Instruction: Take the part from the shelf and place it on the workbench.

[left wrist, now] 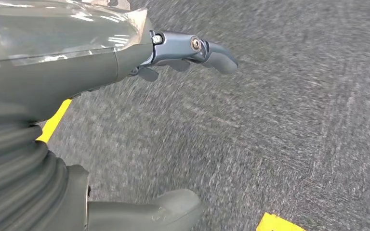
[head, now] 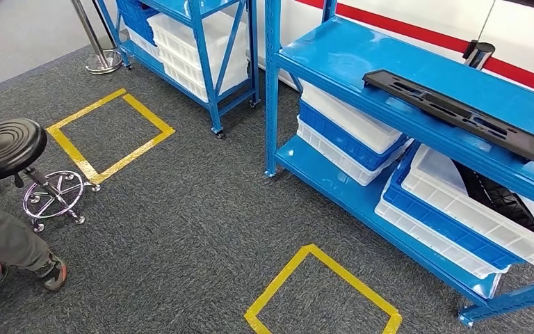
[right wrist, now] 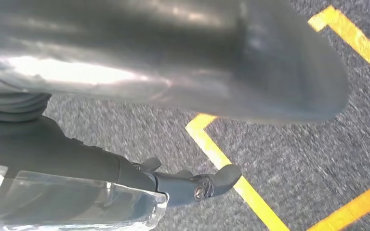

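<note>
Open air above the part (head: 452, 113) on my shelf (head: 361, 62) top, reach from the front unblocked. Upright post (head: 272, 83) stands left. Crates (head: 459, 209) crowd the tier below.

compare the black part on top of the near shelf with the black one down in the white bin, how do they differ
The long black part lies flat and fully exposed on the blue shelf; the black piece in the bin sits tilted inside the white bin, partly hidden under the shelf. The first shows long slots; the second looks ribbed. Both are black.
</note>
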`<state>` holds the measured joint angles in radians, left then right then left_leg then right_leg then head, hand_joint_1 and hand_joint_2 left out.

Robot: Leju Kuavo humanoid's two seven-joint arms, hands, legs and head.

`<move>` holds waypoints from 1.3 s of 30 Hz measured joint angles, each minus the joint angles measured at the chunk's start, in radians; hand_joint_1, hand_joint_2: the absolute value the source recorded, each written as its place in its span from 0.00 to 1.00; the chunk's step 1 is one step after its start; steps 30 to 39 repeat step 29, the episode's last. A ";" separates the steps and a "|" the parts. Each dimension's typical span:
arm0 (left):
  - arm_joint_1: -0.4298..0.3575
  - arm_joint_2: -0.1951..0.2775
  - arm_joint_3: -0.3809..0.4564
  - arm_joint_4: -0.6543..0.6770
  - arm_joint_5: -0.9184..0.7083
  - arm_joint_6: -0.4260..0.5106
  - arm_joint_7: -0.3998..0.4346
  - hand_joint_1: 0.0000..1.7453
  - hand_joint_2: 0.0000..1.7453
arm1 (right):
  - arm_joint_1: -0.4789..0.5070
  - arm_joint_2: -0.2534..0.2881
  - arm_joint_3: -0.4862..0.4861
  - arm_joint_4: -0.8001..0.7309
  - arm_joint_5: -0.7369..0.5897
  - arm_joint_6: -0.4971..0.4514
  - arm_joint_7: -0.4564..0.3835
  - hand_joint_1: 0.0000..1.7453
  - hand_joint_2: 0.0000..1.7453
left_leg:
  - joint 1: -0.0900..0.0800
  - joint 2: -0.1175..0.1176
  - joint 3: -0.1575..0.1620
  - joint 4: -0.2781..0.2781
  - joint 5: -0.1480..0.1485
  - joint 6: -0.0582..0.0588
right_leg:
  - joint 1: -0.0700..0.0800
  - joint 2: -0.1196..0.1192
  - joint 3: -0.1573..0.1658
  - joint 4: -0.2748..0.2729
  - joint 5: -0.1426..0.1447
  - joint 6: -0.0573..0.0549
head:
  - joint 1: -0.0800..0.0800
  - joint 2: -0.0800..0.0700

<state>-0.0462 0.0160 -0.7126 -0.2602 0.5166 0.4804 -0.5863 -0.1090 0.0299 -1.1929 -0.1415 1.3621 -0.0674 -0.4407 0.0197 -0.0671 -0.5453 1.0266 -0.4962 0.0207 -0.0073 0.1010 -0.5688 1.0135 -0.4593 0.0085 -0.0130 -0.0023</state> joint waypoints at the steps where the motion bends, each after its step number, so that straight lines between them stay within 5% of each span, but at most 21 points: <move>1: -0.001 0.000 0.000 0.000 0.003 0.002 -0.002 0.00 1.00 | 0.001 0.000 0.000 0.000 0.001 0.002 0.000 0.00 0.00 | -0.004 0.010 0.000 -0.002 0.002 0.002 | -0.002 0.008 -0.003 -0.002 0.003 0.006 | -0.001 0.000; 4: -0.003 -0.002 0.000 0.000 0.009 0.009 -0.007 0.00 1.00 | 0.003 -0.001 0.000 0.000 0.002 0.007 -0.001 0.00 0.00 | -0.005 0.039 0.007 -0.025 0.018 0.019 | -0.002 -0.014 -0.024 0.014 -0.004 0.020 | 0.000 0.000; 7: 0.000 -0.002 0.001 0.000 0.016 0.015 -0.009 0.00 1.00 | -0.004 0.001 0.000 0.000 0.004 0.011 -0.003 0.00 0.00 | -0.005 0.076 0.009 -0.037 0.026 0.029 | -0.004 -0.079 -0.099 0.159 -0.081 0.017 | 0.006 0.000; 9: 0.002 -0.003 0.000 0.000 0.024 0.017 -0.010 0.00 1.00 | -0.006 0.001 0.000 0.000 0.004 0.012 -0.003 0.00 0.00 | -0.006 0.103 0.007 -0.037 0.026 0.028 | -0.008 -0.088 -0.145 0.259 -0.119 0.025 | 0.006 0.000; 10: 0.002 -0.003 0.000 0.000 0.026 0.018 -0.010 0.00 1.00 | -0.006 0.001 0.000 0.000 0.005 0.012 -0.003 0.00 0.00 | -0.006 0.116 0.006 -0.037 0.025 0.027 | -0.010 -0.092 -0.141 0.260 -0.115 0.033 | 0.007 0.000; 13: 0.002 -0.004 0.000 0.000 0.032 0.018 -0.010 0.00 1.00 | -0.008 0.000 0.000 0.000 0.005 0.014 -0.002 0.00 0.00 | -0.006 0.149 0.011 -0.034 0.019 0.017 | -0.016 -0.136 -0.035 0.079 -0.048 0.058 | 0.008 0.000; 15: 0.002 -0.003 0.001 0.000 0.040 0.018 -0.010 0.00 1.00 | -0.012 0.002 0.001 0.000 0.007 0.016 0.000 0.00 0.00 | -0.010 0.166 0.017 -0.030 0.012 0.004 | -0.012 -0.167 0.012 -0.006 -0.019 0.049 | 0.007 0.000; 18: -0.002 -0.001 0.001 0.000 0.049 0.020 -0.012 0.00 1.00 | -0.011 0.005 0.001 0.000 0.008 0.016 0.006 0.00 0.00 | -0.009 0.186 0.026 -0.029 0.004 -0.014 | -0.010 -0.147 0.010 -0.015 -0.012 0.021 | 0.006 0.000; 20: -0.004 -0.001 0.000 0.000 0.052 0.023 -0.015 0.00 1.00 | -0.009 0.006 0.001 0.000 0.006 0.016 0.010 0.00 0.00 | -0.003 0.148 0.013 0.006 -0.027 -0.026 | -0.018 -0.127 0.013 -0.017 -0.007 0.005 | 0.003 0.000; 22: -0.002 -0.001 0.000 0.000 0.057 0.026 -0.016 0.00 1.00 | -0.010 0.007 0.000 0.000 0.003 0.015 0.011 0.00 0.00 | 0.000 0.089 -0.039 0.124 -0.098 -0.031 | -0.019 -0.105 0.014 -0.018 -0.002 -0.006 | 0.000 0.000; 24: 0.002 0.000 0.000 0.000 0.060 0.027 -0.016 0.00 1.00 | -0.009 0.008 0.000 0.000 0.002 0.015 0.011 0.00 0.00 | 0.000 0.069 -0.100 0.251 -0.147 -0.030 | -0.015 -0.079 0.012 -0.018 0.000 -0.009 | 0.000 0.000; 26: 0.005 0.000 0.000 0.000 0.061 0.027 -0.016 0.00 1.00 | -0.006 0.009 0.000 0.000 0.002 0.013 0.011 0.00 0.00 | 0.000 0.065 -0.105 0.246 -0.115 -0.025 | -0.014 -0.050 0.013 -0.017 0.000 -0.010 | -0.001 0.000; 29: 0.004 0.001 0.000 0.000 0.065 0.026 -0.012 0.00 1.00 | -0.004 0.010 0.000 0.000 0.005 0.010 0.012 0.00 0.00 | 0.001 0.022 -0.028 0.073 -0.016 -0.014 | -0.014 -0.016 0.017 -0.017 0.001 -0.008 | -0.001 0.000; 39: 0.004 0.001 0.000 0.000 0.065 0.026 -0.012 0.00 1.00 | -0.004 0.010 0.000 0.000 0.005 0.010 0.012 0.00 0.00 | 0.001 0.022 -0.028 0.073 -0.016 -0.014 | -0.014 -0.016 0.017 -0.017 0.001 -0.008 | -0.001 0.000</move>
